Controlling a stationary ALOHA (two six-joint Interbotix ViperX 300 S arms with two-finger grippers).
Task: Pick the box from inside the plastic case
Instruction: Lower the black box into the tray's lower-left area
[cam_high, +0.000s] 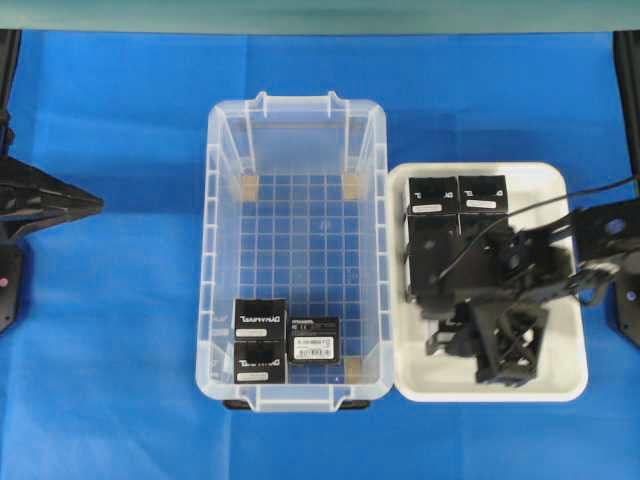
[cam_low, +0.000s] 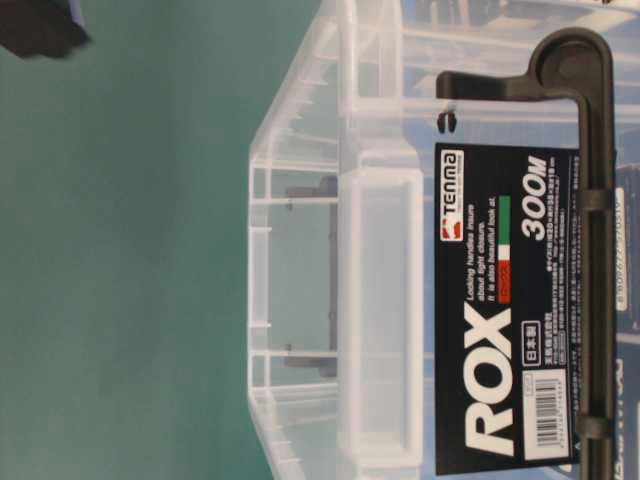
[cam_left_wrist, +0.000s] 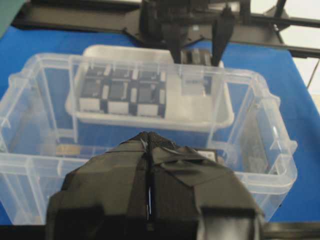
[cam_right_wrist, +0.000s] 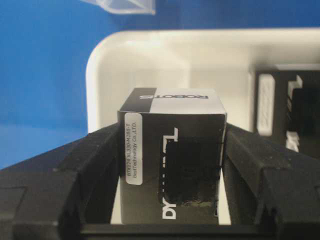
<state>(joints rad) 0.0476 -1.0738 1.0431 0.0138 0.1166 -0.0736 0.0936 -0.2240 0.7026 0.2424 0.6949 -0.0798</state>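
The clear plastic case (cam_high: 225, 250) stands mid-table. At its near end lie two black boxes with white label strips (cam_high: 260, 320) (cam_high: 260, 362) and a black box with a barcode sticker (cam_high: 313, 338). My right gripper (cam_high: 478, 340) hangs over the white tray (cam_high: 560, 300), right of the case. In the right wrist view its fingers (cam_right_wrist: 100, 165) press both sides of one black box (cam_right_wrist: 172, 150), which has white lettering and a side label. My left gripper (cam_left_wrist: 150, 137) is shut and empty, outside the case's left wall, with its taped fingertips together.
Several more black boxes (cam_high: 457, 193) fill the far part of the tray, close behind the right gripper. The table-level view shows the case's end wall (cam_low: 380, 320) and its ROX label (cam_low: 500, 320). Blue cloth (cam_high: 120, 350) covers the table.
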